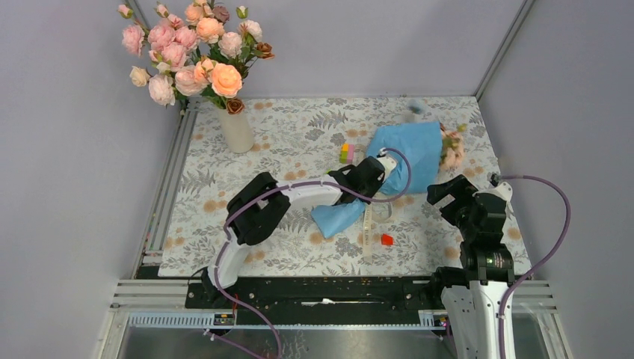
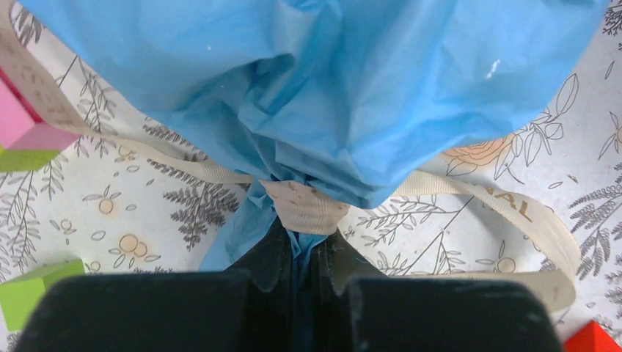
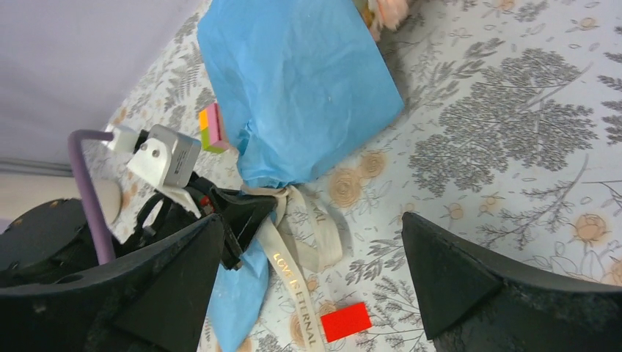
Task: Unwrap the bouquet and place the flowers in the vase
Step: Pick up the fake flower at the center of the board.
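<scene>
Pinching bouquet (image 1: 411,149) neck below ribbon (image 2: 304,207) with left gripper (image 2: 297,253); my right gripper (image 3: 309,218) wide, empty; bouquet runs upper-right of frame from pinch.

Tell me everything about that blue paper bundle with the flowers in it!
The bouquet wrapped in crinkled light blue paper lies on its side on the leaf-patterned tablecloth. Peach-pink blooms peek from its wide far end. A cream ribbon with gold lettering ties its narrow neck, ends trailing loose. The black left gripper has its jaws pinched on the paper tail below the knot.
</scene>
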Tool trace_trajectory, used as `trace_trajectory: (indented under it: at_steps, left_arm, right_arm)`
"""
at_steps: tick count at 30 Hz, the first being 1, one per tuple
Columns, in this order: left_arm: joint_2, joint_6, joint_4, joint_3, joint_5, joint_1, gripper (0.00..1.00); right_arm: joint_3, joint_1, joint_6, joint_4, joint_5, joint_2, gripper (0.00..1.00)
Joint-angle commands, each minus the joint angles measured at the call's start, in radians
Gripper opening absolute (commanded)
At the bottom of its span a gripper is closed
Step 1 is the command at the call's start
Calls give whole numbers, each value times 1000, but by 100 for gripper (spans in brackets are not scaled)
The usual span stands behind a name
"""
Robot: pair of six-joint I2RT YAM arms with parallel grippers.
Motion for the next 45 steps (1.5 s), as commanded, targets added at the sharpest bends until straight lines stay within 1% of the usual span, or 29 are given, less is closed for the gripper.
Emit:
trace_trajectory:
  at_steps: [1, 8, 11, 15, 19, 22, 26, 27, 31, 33, 35, 39, 41, 43, 45]
  left_arm:
    - [-108, -123, 0, -39, 127, 36, 0]
    - [-262, -269, 89, -106, 261, 71, 0]
    - [-331, -338, 140, -149, 298, 94, 0]
    - [-449, -432, 233, -222, 348, 123, 0]
    - [-558, -543, 352, -316, 421, 159, 0]
    - [-647, -584, 386, -365, 448, 164, 0]
    - [-780, -653, 505, -450, 480, 172, 0]
    - [-803, -669, 529, -463, 494, 174, 0]
    - [-868, -752, 673, -534, 563, 174, 0]
    - [-881, -790, 715, -559, 591, 174, 0]
    - [-884, -820, 732, -564, 614, 175, 0]
    - [-899, -876, 817, -594, 636, 174, 0]
    - [-909, -882, 850, -613, 637, 173, 0]
    - [-915, -891, 871, -629, 638, 173, 0]
    - [-922, -897, 891, -642, 645, 173, 0]
  right_arm:
    - [73, -3, -40, 14, -114, -1, 98]
    - [110, -3, -105, 32, -271, -10, 99]
    - [109, -3, -102, 61, -350, -9, 100]
    - [92, -3, -67, 141, -461, -14, 100]
    - [44, -3, 13, 311, -605, -30, 100]
    - [1, -3, 121, 467, -682, -27, 100]
    - [-61, -1, 334, 804, -782, 22, 100]
    - [-67, -1, 373, 862, -793, 39, 100]
    - [-65, 16, 426, 962, -806, 103, 100]
    - [-62, 58, 445, 1032, -805, 134, 100]
    - [-23, 133, 399, 1029, -793, 169, 100]
    - [62, 300, 226, 897, -707, 229, 100]
    - [60, 337, 225, 935, -686, 261, 100]
    - [50, 354, 245, 994, -667, 290, 100]
    - [52, 368, 246, 1019, -649, 323, 100]
